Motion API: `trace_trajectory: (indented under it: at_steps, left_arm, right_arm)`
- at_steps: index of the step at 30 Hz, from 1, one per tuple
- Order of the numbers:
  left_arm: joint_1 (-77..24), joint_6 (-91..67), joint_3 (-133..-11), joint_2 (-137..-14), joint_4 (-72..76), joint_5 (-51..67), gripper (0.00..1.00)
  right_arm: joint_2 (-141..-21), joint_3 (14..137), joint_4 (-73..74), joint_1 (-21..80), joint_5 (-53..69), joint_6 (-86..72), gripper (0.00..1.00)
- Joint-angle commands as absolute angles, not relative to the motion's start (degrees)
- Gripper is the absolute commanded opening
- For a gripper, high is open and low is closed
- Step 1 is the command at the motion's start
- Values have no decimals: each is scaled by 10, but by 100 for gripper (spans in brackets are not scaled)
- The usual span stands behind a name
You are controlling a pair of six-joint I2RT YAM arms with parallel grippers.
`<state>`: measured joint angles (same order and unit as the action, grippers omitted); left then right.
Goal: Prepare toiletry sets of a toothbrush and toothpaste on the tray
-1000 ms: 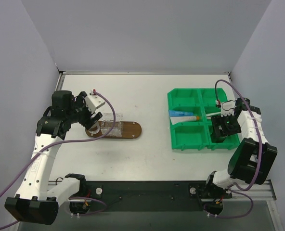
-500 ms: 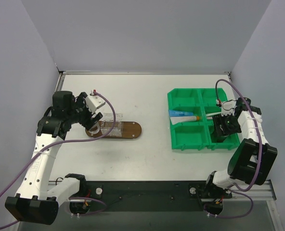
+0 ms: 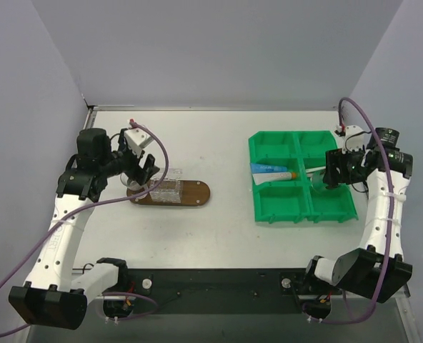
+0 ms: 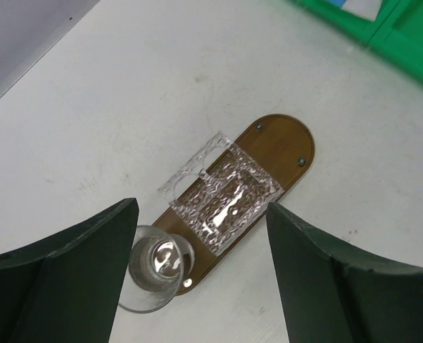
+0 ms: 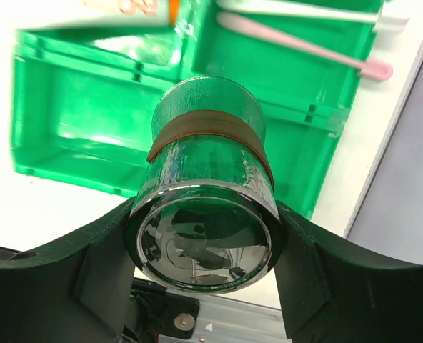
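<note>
Left pincer [image 3: 143, 171]: fingers apart, gripping nothing, hovering over the left end of the tray in the overhead view.
Right pincer [image 3: 331, 174]: clamped on a banded glass [image 5: 204, 143], one dark finger on each side of it, held above the green bin at the right of the overhead frame.
Banded glass: shiny and round with a brown ring around its body. Its base faces the wrist camera.
Tray [image 4: 286, 146]: dark brown oval board lying flat on the table [image 3: 219, 143], left of centre in the overhead view. No brush or tube is on it.
Ridged clear block [image 4: 222, 193]: sits on the middle of the tray, and one corner reaches past the tray's edge.
Clear cup [image 4: 156, 266]: upright at the tray's lower-left end in the left wrist view, just beside the block.
Green bin [image 3: 279, 207]: sectioned, at the right of the table, well apart from the tray.
Toothpaste [image 3: 271, 170]: lies across a divider in the bin's left column, orange cap pointing toward the right of the frame.
Toothbrush [image 5: 297, 43]: pale pink stick lying over the bin just right of the tube's cap, beyond the held glass in the right wrist view.
</note>
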<state>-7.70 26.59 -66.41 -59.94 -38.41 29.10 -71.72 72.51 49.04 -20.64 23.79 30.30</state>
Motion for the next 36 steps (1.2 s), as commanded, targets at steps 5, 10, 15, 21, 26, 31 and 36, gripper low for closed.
trace_trajectory:
  at_steps: [5,10,15,21,26,31,36]
  left_arm:
    - [-82,47,-695,-630,-213,468,83]
    - [-117,-60,-687,-655,-118,519,83]
    - [-180,-139,-675,-690,-28,528,83]
    - [-236,-285,-657,-734,144,555,83]
    - [-266,-325,-664,-761,207,556,83]
    - [-279,-354,-664,-775,257,559,83]
    - [-283,-407,-655,-795,319,570,83]
  right_arm:
    - [-680,855,549,-144,396,223,0]
    - [-686,916,526,-73,474,163,0]
    - [-686,937,442,-23,538,85,0]
    - [-682,925,338,60,585,22,0]
    - [-680,910,288,104,588,0,0]
    - [-677,890,246,132,583,-31,0]
    - [-678,880,223,149,577,-40,0]
